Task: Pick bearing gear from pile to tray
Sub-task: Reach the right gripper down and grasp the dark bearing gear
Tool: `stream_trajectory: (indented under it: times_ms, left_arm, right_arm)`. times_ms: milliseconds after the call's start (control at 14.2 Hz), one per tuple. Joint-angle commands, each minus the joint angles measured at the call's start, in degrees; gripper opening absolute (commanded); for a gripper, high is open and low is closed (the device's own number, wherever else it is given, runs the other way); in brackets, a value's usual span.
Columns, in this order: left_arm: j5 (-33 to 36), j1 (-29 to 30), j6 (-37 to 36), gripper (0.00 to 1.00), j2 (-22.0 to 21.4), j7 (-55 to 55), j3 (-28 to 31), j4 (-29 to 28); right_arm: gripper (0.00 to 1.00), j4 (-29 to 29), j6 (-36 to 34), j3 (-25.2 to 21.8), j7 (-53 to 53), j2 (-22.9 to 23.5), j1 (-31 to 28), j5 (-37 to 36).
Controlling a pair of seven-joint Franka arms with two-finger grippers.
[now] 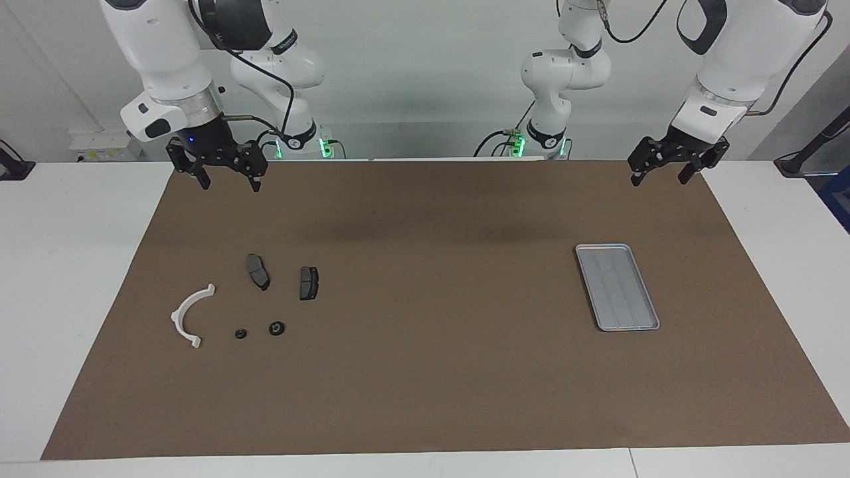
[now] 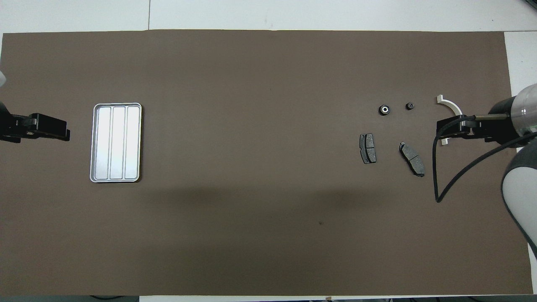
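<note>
The small black round bearing gear (image 1: 277,327) is left unheld at the flat grey metal tray's (image 1: 617,287) three o'clock; the right tool (image 1: 226,174) and left tool (image 1: 669,168) are held open, empty, raised, awaiting the pick.

We note a brown mat (image 1: 425,372) lying flat over most of a white table (image 1: 66,265); bare tabletop shows around it on every side. A soft shadow band (image 1: 425,229) crosses the mat on the robots' half. One dark speck (image 2: 321,222) sits on the mat near its middle. A seam (image 2: 149,14) runs through the tabletop. A plain pale wall (image 1: 425,66) rises past the table. A white socket strip (image 1: 99,143) sits against it toward the right arm's end. A blue object (image 1: 838,196), cut off by the frame edge, shows toward the left arm's end.
</note>
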Motion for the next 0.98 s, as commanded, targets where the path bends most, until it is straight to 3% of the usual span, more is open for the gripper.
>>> stream_trajectory:
  times_ms: [0, 632, 913]
  left_arm:
    - [-0.68, -0.68, 0.38, 1.00, -0.87, -0.55, 0.63, -1.08]
    - [-0.68, -0.59, 0.38, 1.00, -0.87, -0.55, 0.63, -1.08]
    - [-0.68, -0.68, 0.38, 1.00, -0.87, -0.55, 0.63, -1.08]
  right_arm:
    - [1.00, -4.46, 6.63, -0.16, -0.60, 1.54, -0.14, 1.75]
    - [1.00, -4.29, 27.63, -0.25, 14.33, 21.14, 0.39, 0.70]
    - [1.00, -2.28, 29.68, -0.16, 22.14, 25.45, 1.00, -1.84]
